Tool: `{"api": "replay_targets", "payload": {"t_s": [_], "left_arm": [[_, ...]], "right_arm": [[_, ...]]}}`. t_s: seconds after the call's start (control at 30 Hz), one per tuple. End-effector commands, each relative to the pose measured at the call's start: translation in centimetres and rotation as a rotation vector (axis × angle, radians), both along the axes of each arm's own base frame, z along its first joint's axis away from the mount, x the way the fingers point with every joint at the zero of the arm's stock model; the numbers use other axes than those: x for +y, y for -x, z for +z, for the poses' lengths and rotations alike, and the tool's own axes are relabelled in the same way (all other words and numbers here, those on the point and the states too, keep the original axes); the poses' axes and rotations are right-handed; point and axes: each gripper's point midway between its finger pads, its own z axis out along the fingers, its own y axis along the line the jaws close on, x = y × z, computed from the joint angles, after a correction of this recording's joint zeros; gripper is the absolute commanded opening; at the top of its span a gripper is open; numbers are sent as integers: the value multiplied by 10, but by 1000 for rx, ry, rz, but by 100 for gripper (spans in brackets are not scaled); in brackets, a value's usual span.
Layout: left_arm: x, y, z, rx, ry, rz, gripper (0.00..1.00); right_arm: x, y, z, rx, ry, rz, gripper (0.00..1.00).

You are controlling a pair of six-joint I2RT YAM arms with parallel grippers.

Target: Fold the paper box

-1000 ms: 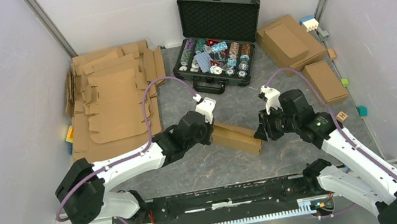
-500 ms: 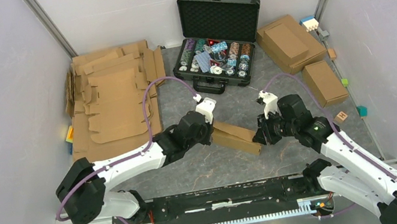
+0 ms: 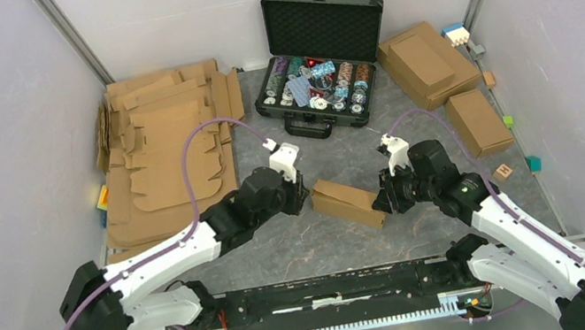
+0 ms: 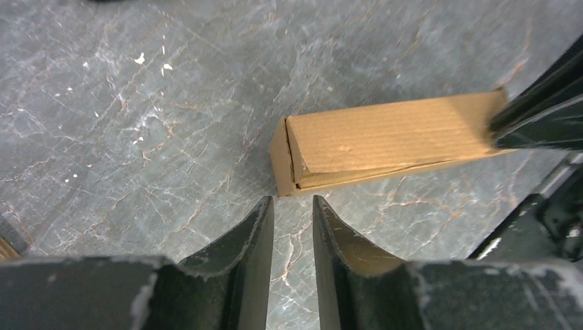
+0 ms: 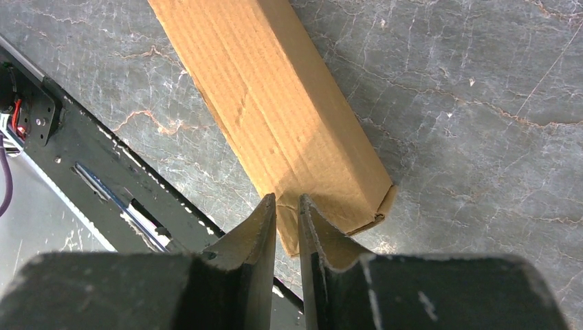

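Left fingers (image 4: 251, 254) stand slightly spread, gripping nothing, just short of the small folded brown cardboard box (image 4: 385, 137) lying on the grey marbled counter (image 4: 137, 103). Right fingers (image 5: 323, 247) sit nearly together at its opposite end; we cannot tell whether they pinch it.

Bare table (image 3: 303, 248) wide open below the paper box (image 3: 349, 202), down to the black rail (image 3: 336, 288). Left claw (image 3: 302, 197) stands just clear of the box's left end; right claw (image 3: 382, 201) blocks the right end. Black case (image 3: 326, 29) walls off the upper centre.
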Motion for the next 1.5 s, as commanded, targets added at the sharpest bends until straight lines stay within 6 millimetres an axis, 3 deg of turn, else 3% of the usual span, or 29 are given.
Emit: {"api": "replay_targets", "payload": {"t_s": [0.0,0.13,0.33,0.5,0.83,1.03,1.37,1.43,1.47], "left_arm": [[3,2,34,19,131,37,33],[-9,-5,56,61,199,-14,26],[-34,-17,47,125,184,-89,2],[-41,-21,14,187,143,-114,2],[-15,-10,-59,289,16,-66,2],[-11,-9,-62,268,13,-69,2],[-10,-10,-59,251,14,-70,2],[-10,-10,-58,247,18,-71,2],[-10,-10,-58,247,18,-71,2]], "right_arm": [[-14,7,-25,53,79,-31,23],[-13,6,-24,50,74,-29,23],[-13,6,-21,41,71,-31,23],[-15,5,-20,37,75,-44,23],[-14,3,-20,33,75,-47,22],[-11,-3,-5,4,55,-52,24],[-4,-19,63,-122,2,-51,31],[-6,-18,66,-128,7,-54,27],[-8,-18,64,-126,16,-59,13]]}}
